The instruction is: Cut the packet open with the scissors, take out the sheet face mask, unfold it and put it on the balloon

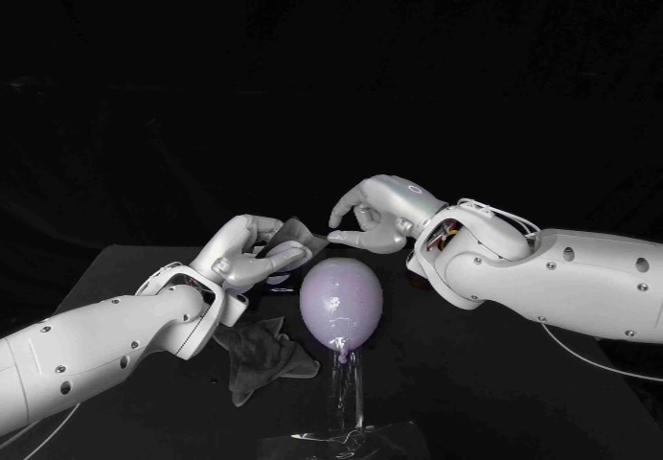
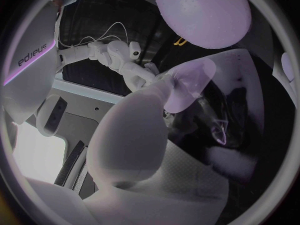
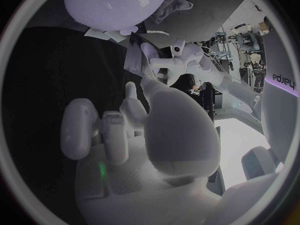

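Left hand (image 1: pixel 256 261) raised above the surface (image 1: pixel 532 393), fingers closed around a dark flat packet (image 1: pixel 296 233). The packet stands roughly on edge, its upper corner turned toward the right hand (image 1: pixel 366 218). Likely reason: presenting the top edge so the other hand can reach into it.

Right hand close by, just beside that corner, fingers curled in toward the thumb as for a pinch. In the right wrist view nothing lies in them. Cannot tell whether a fingertip touches the packet, nor whether the packet is cut open.

Both hands sit behind and above the balloon (image 1: pixel 341 302). It is pale lilac, standing upright on a clear stand (image 1: pixel 346 383) near the front middle of the surface, with a bare face. Working just over it keeps the carry short once the mask is out. No mask on it yet. Judged step: drawing the sheet from the packet.

A crumpled grey cloth (image 1: pixel 262 355) lies on the surface just to the robot's left of the balloon, under the left forearm. It is probably there for drips.

The surface is black and matte, with a black drape (image 1: pixel 138 105) behind it.
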Controlling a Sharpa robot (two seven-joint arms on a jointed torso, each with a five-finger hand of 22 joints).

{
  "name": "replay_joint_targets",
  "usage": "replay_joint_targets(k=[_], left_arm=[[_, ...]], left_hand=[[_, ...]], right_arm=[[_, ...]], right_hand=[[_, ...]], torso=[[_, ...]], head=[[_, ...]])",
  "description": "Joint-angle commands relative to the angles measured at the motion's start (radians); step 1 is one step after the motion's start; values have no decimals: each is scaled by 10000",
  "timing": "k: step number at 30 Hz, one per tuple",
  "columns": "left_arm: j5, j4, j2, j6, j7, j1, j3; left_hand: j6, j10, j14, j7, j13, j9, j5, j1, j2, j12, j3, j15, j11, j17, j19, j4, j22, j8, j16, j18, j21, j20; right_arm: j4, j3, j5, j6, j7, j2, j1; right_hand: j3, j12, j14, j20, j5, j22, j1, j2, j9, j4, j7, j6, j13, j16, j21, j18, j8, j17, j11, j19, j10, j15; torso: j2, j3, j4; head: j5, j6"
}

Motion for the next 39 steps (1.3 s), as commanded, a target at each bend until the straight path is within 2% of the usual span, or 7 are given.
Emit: replay_joint_targets(k=[1,39], left_arm=[[-30,40,10,-87,58,22,17],[-25,63,10,-55,17,23,19]], left_hand=[[102,116,31,-7,6,-9,35,43,-44,27,-64,-28,-38,13,-8,-9,21,-21,-3,173,44,-51],[130,124,38,-4,-3,-38,35,63,-32,4,-66,-31,-36,23,-39,-3,57,-72,-29,169,95,-60]], right_arm=[[-6,7,-210,-41,-83,30,-3],[-42,38,-413,-67,-237,126,0]], right_hand=[[-22,37,909,-49,-33,1943,14,95,13,17,-10,51,16,43,44,-80,39,1905,-4,313,86,-73],[-22,261,911,-64,-32,1943,48,165,51,36,-39,108,207,48,61,-80,84,1919,-28,311,131,-94]], torso=[[3,1,8],[0,-3,6]], head=[[7,-16],[16,-49]])
